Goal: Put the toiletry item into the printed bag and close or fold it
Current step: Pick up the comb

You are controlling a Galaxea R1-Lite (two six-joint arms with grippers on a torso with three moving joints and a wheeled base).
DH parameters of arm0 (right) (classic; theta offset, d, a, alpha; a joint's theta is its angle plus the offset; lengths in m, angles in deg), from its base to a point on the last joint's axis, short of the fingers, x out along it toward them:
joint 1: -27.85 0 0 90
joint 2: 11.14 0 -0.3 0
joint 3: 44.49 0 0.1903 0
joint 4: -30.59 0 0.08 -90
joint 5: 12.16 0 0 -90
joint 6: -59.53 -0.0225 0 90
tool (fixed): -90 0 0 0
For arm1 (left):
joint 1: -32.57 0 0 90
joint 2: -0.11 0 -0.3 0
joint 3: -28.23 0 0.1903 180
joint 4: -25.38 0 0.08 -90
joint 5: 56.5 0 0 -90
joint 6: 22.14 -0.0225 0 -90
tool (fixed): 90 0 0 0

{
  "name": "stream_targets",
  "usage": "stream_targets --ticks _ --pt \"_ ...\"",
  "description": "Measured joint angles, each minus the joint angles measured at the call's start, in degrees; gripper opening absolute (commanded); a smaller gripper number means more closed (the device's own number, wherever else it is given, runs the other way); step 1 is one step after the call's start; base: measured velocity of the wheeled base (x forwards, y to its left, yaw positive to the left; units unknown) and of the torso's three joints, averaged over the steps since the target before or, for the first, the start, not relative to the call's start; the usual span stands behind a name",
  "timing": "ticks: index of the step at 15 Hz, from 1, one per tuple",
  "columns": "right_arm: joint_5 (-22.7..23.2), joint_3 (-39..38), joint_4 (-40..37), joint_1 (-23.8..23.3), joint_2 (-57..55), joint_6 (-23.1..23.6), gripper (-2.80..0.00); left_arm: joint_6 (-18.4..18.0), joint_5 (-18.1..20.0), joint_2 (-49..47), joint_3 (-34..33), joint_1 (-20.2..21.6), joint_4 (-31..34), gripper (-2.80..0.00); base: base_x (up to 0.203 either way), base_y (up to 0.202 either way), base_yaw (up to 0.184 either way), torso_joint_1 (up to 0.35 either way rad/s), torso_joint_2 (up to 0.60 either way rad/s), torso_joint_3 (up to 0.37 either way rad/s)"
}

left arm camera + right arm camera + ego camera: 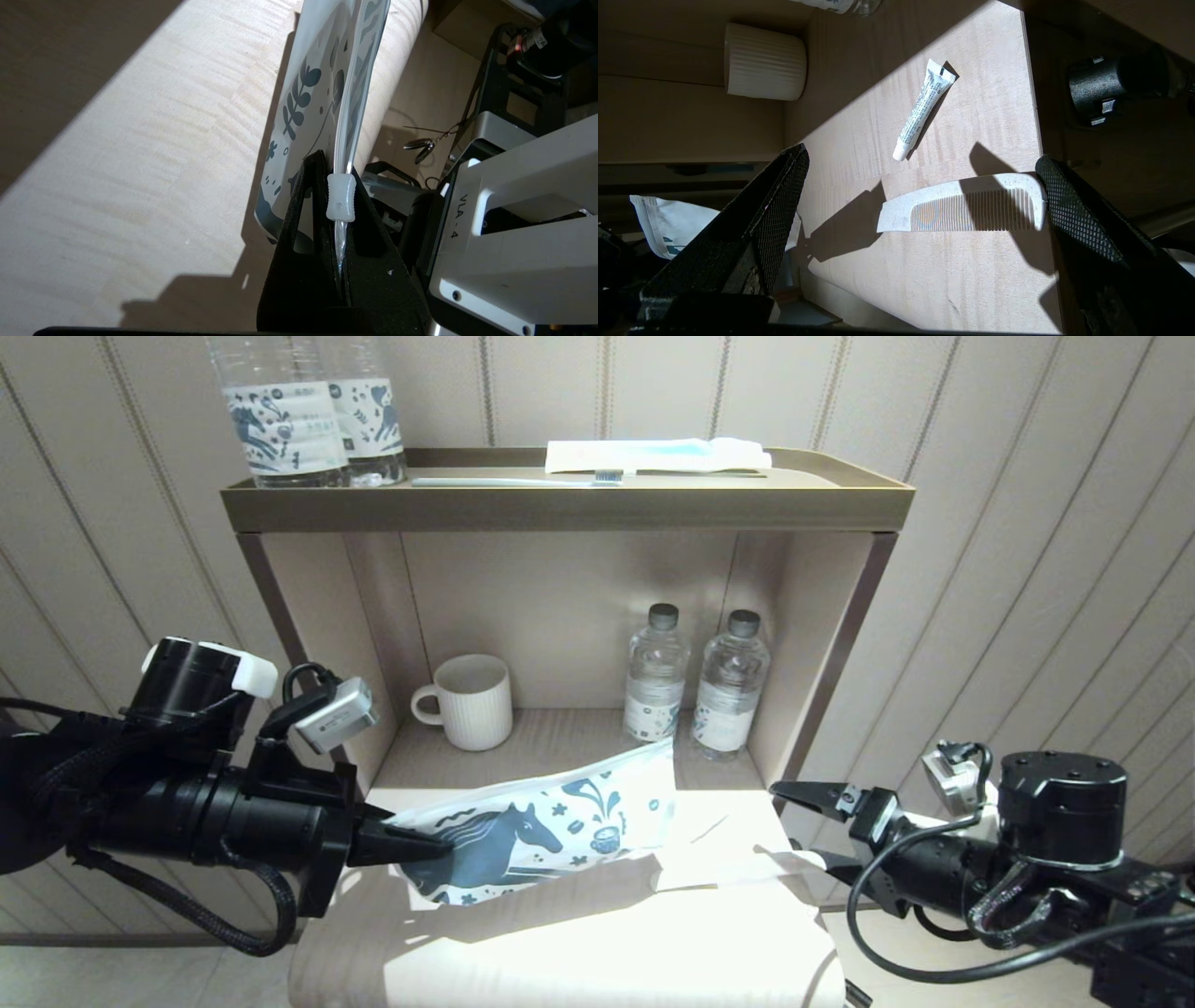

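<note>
The printed bag [541,826], white with a dark blue horse, hangs tilted over the sunlit shelf, and my left gripper [439,845] is shut on its left end. In the left wrist view the fingers [303,219] pinch the bag's [303,93] zip edge, with its translucent slider [341,198] sitting between them just behind their tips. The toiletry item, a flat white comb [962,203], lies on the wood in front of my right gripper [920,156]. That gripper is open, and one finger's tip is beside the comb's rounded end. In the head view my right gripper [794,826] hovers at the shelf's right edge, where glare hides the comb.
A small white tube [923,109] lies on the shelf beyond the comb. A ribbed white mug [471,700] and two water bottles [695,686] stand at the back of the alcove. The top tray [560,504] carries two bottles, a toothbrush [513,481] and a blue-striped packet [658,455].
</note>
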Motion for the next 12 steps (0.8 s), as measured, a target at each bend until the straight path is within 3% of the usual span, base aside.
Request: stream_targets --ticks 5,6,12 --pt "0.01 -0.27 -0.22 0.63 0.12 0.56 0.0 0.0 0.0 0.0 -0.02 0.01 0.02 -2.8 0.0 0.0 0.0 0.0 0.0 0.0" --pt "0.0 -0.28 -0.11 0.74 0.12 0.91 -2.8 0.0 -0.02 -0.01 -0.02 0.01 0.03 -2.8 0.0 0.0 0.0 0.0 0.0 0.0" --pt "0.02 -0.57 0.15 0.79 0.37 1.33 -2.8 -0.02 0.02 -0.11 -0.02 0.01 0.02 -2.8 0.0 0.0 0.0 0.0 0.0 0.0"
